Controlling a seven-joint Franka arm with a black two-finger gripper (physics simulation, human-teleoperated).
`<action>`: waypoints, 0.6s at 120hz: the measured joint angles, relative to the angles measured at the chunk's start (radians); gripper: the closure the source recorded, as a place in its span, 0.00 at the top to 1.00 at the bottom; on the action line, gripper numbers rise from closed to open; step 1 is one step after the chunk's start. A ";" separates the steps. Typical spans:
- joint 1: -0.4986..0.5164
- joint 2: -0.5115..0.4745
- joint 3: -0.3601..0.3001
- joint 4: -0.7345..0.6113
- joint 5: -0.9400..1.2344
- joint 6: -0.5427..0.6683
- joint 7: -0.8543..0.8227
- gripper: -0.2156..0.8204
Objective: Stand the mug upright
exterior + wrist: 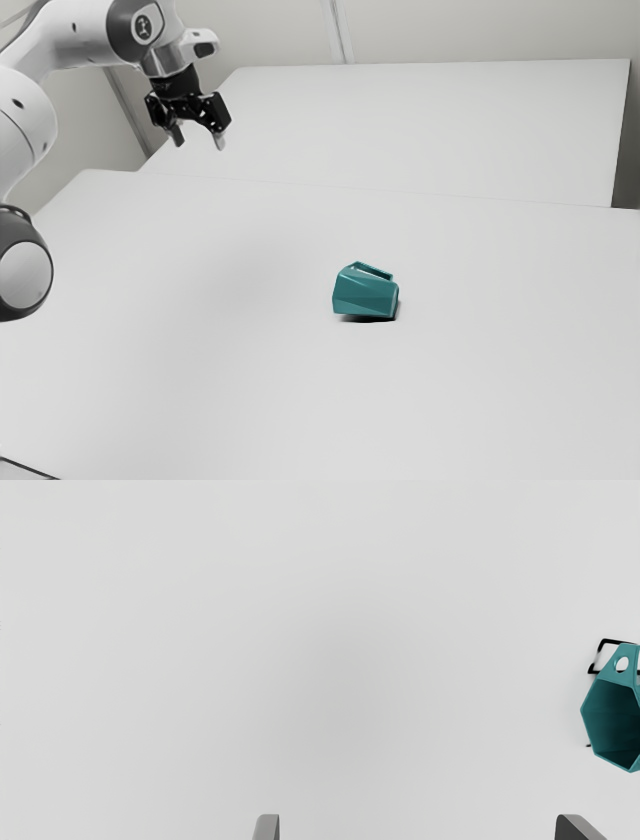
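Observation:
My gripper (199, 142) hangs high above the table at the exterior view's upper left, well apart from the mug. The teal faceted mug (365, 293) lies on its side on the table, its handle on the upper side. In the wrist view the mug (611, 720) is partly cut off by the picture's edge, with its dark hollow inside and a round hole near the handle showing. The gripper (417, 827) stands open there, fingertips wide apart and nothing between them.
The white table (220, 350) spreads around the mug. A large white panel or surface (430, 125) is behind it, with a pale wall further back. In the wrist view, thin black lines (593, 669) show beside the mug.

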 joint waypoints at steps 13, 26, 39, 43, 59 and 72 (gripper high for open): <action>0.000 -0.012 0.005 -0.010 0.002 -0.001 0.007 0.79; -0.027 -0.095 0.004 -0.166 -0.001 0.025 0.011 0.79; -0.079 -0.244 0.002 -0.427 -0.012 0.133 0.010 0.79; -0.085 -0.284 0.004 -0.495 -0.027 0.163 0.007 0.79; -0.093 -0.377 0.006 -0.709 -0.157 0.267 -0.004 0.79; -0.091 -0.394 0.006 -0.805 -0.290 0.330 0.000 0.79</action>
